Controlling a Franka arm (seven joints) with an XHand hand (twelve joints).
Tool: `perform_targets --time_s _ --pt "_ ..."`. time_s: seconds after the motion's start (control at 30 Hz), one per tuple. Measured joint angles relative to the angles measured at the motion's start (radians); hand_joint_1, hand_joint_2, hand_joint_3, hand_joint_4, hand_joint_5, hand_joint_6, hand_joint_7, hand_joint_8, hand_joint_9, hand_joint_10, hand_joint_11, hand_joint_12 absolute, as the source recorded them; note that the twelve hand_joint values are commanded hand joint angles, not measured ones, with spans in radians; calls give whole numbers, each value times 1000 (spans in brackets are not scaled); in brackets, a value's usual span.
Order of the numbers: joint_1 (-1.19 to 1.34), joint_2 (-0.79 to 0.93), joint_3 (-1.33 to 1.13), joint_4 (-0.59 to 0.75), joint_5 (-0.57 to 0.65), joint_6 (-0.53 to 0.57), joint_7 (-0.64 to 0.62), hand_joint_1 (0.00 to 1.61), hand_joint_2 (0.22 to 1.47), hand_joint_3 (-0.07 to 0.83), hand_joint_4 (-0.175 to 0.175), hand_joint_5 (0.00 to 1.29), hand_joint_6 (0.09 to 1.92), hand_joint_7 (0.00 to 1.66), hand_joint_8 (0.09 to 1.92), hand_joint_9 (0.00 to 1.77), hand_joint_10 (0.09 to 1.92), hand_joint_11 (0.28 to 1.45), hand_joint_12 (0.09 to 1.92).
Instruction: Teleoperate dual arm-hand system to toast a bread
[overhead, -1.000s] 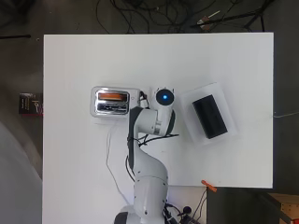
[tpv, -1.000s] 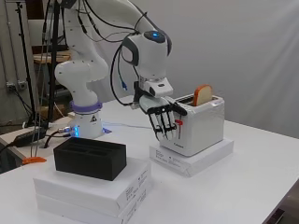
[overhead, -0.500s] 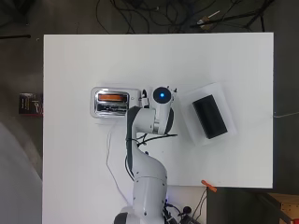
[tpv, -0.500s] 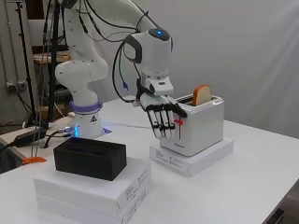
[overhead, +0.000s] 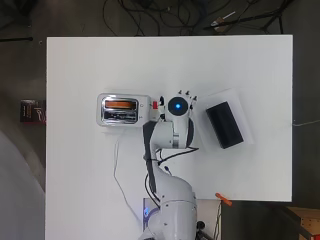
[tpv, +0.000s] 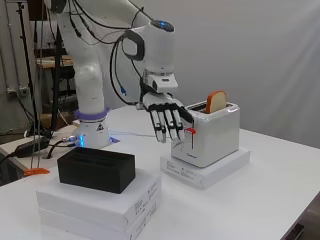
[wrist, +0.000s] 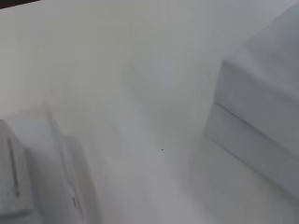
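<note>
Overhead, my toaster (overhead: 124, 110) sits at nine o'clock of the wrist, its bread slice (overhead: 120, 104) seated in the slot. From the side, my hand (tpv: 165, 117) hangs open, fingers straight, by the red lever (tpv: 190, 131); I'd press straight down. Wrist view shows only white surfaces.
</note>
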Motion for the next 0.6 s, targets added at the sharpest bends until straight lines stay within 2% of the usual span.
perform_targets --time_s 0.13,0.17,0.3,0.33,0.37,0.4,0.43,0.47,0.53,0.6 --pt "424 -112 -385 -2 -77 2 49 111 1026 2 142 712 87 738 87 1022 87 650 87" --pt "503 -133 -461 -2 -93 2 56 112 1030 4 144 713 87 730 87 983 87 626 87" --pt "686 -196 -648 -1 -144 6 63 111 1032 2 160 691 87 469 87 602 87 477 87" --pt "699 -201 -661 -1 -148 6 60 114 1040 2 150 682 87 609 87 732 87 529 87" --pt "704 -203 -667 0 -150 5 56 136 1047 5 135 677 87 759 559 819 726 649 147" --pt "705 -205 -668 -1 -152 6 55 169 1049 4 126 691 87 822 1142 889 1260 652 527" --pt "706 -207 -669 -3 -154 6 61 194 1050 2 121 700 87 801 1479 890 1584 606 784" --pt "708 -211 -671 -6 -153 7 71 215 1050 1 111 673 87 764 1494 848 1646 578 842" --pt "718 -222 -691 -10 -146 2 80 245 1045 0 96 630 87 759 1292 806 1532 595 727" --pt "736 -242 -726 -18 -145 1 74 263 1040 0 89 608 87 771 1197 803 1449 624 630"
